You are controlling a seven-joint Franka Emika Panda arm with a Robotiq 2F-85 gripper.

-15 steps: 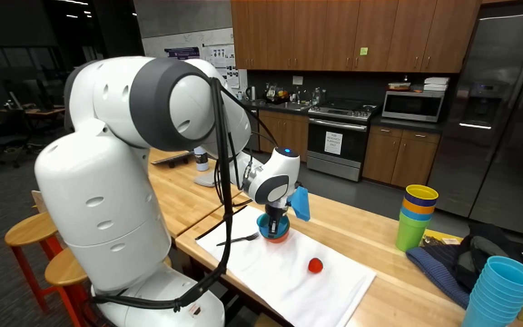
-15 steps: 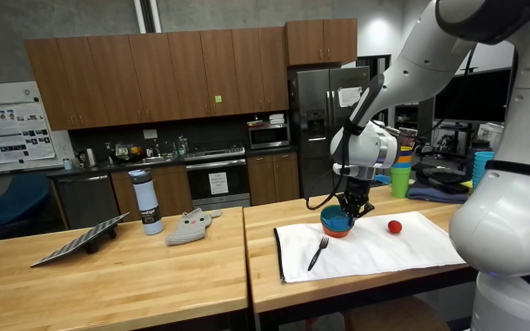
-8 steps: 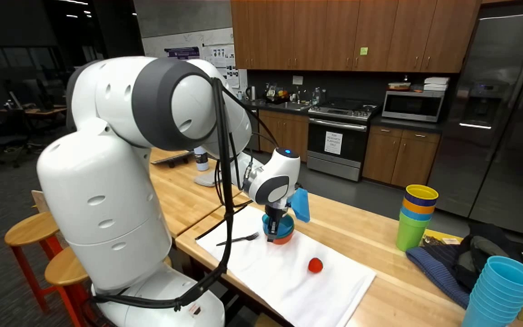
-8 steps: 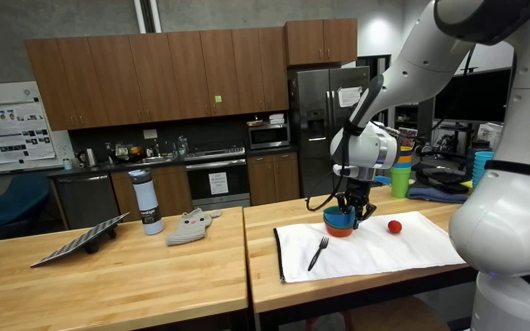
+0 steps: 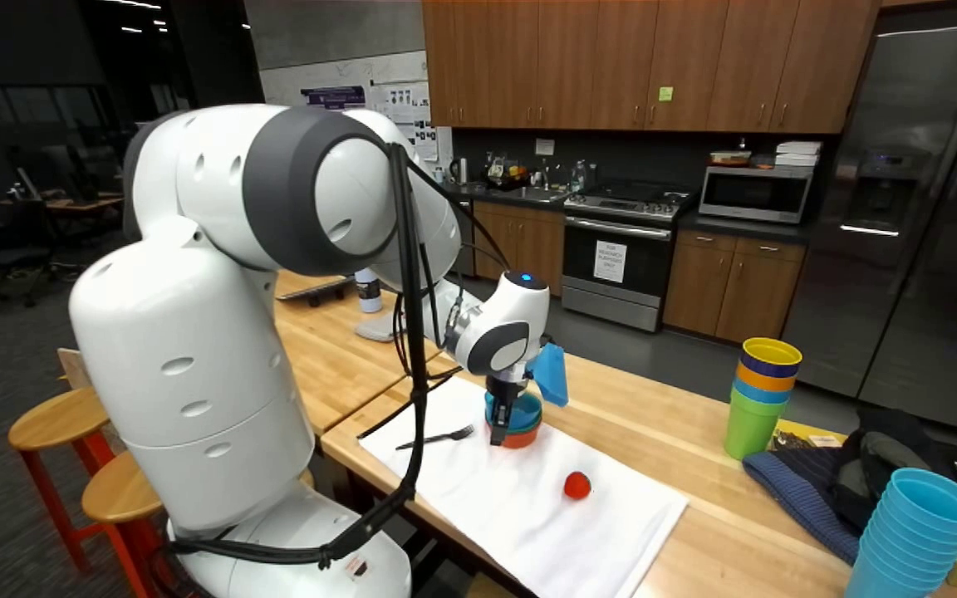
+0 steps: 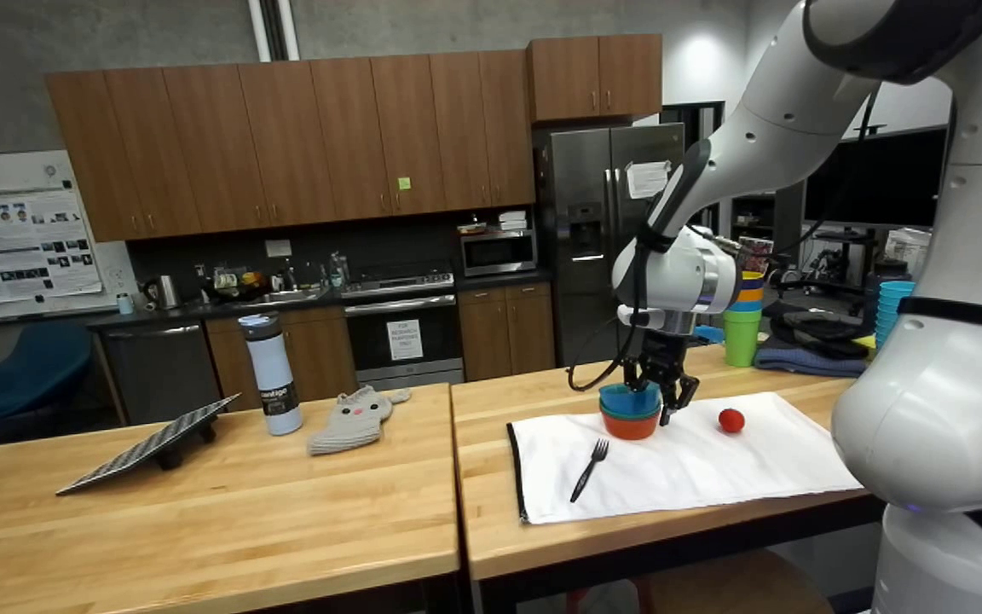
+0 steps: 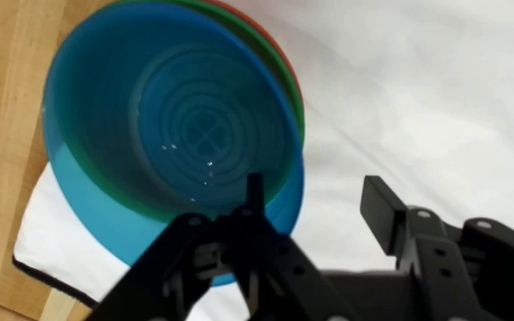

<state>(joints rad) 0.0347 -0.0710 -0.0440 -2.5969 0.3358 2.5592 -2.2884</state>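
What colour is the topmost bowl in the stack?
The topmost bowl is blue, best seen in the wrist view.

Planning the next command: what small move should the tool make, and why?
I'd probably ease the tool straight up: its fingers stand apart, one over the inside of the blue bowl, one outside over the white cloth, with nothing gripped. The blue bowl sits in the green bowl, so moving sideways might drag it.

Lab kitchen, stove point(image 5: 649, 264), fridge point(image 5: 885, 274), research sign point(image 5: 610, 261)
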